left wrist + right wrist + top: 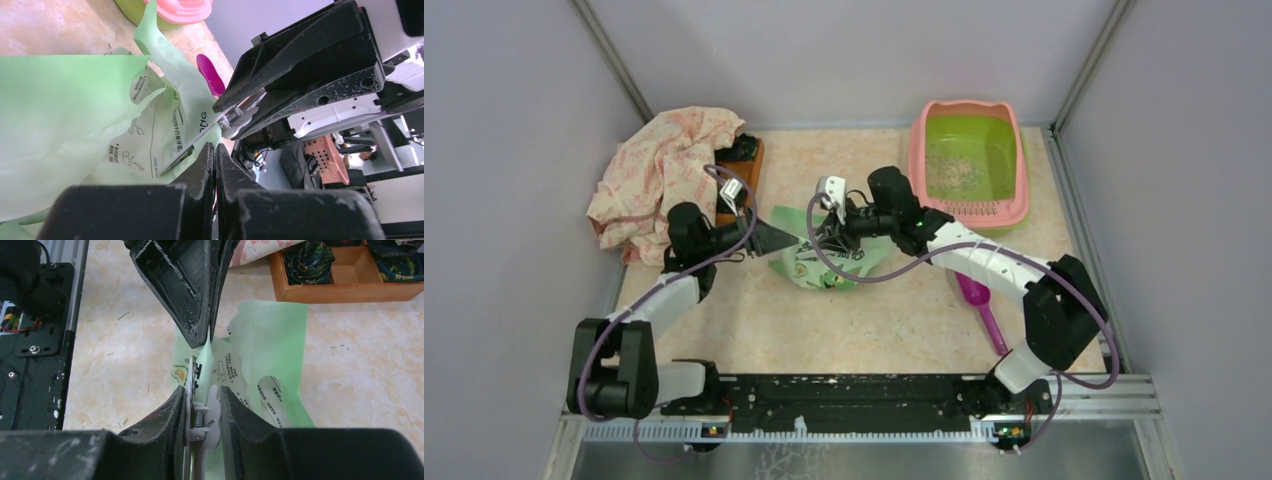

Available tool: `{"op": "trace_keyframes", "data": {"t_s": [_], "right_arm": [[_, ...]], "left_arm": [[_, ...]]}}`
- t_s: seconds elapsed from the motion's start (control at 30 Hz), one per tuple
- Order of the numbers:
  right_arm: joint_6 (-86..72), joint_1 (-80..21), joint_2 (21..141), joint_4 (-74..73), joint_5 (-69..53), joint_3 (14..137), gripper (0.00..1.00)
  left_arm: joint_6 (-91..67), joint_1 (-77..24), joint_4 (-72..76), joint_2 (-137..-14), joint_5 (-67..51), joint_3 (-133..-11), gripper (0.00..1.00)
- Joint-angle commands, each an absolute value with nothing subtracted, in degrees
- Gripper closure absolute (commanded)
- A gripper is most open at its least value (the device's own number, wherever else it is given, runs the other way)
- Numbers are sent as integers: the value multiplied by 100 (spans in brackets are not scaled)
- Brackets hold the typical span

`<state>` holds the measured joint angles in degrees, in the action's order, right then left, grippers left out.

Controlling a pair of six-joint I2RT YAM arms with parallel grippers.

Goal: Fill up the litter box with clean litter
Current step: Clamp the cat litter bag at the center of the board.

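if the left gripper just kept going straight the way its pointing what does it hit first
Probably the right gripper, facing it head-on and shut on the scissors at the green bag. The left gripper itself pinches that bag's edge; the gap between them is hard to judge.

Table [894, 320] count: singles, plus a pair of grippers

One litter box [977, 211] at the far right corner, one patch of clean litter [954, 175], one green bag [809, 262], one pair of scissors, one purple scoop [977, 297], one wooden tray [752, 165], one floral cloth [659, 175]; two grippers: left gripper [215, 152], right gripper [202, 400].
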<state>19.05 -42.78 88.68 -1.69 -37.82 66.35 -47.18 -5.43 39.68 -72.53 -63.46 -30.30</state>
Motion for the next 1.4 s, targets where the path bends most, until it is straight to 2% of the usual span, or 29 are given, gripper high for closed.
{"op": "trace_keyframes", "data": {"t_s": [0.0,0.17,0.33,0.63,1.37], "right_arm": [[1742,-4204,8776,430,-3913,6401,100],[1681,-4150,8811,629,-3948,6305,100],[1639,-4131,8865,769,-3964,6287,100],[1344,-4110,8864,1474,-3909,6016,100],[45,-4139,8737,4424,-3420,4570,100]], "left_arm": [[-4120,-502,3063,-6774,-6400,-3512,94],[-3209,-474,1386,-6722,-5953,-3955,87],[-2881,-411,756,-6756,-5752,-4053,87],[-2777,-276,544,-6744,-5788,-4107,91],[-2676,137,483,-6848,-6077,-4180,95]]}}
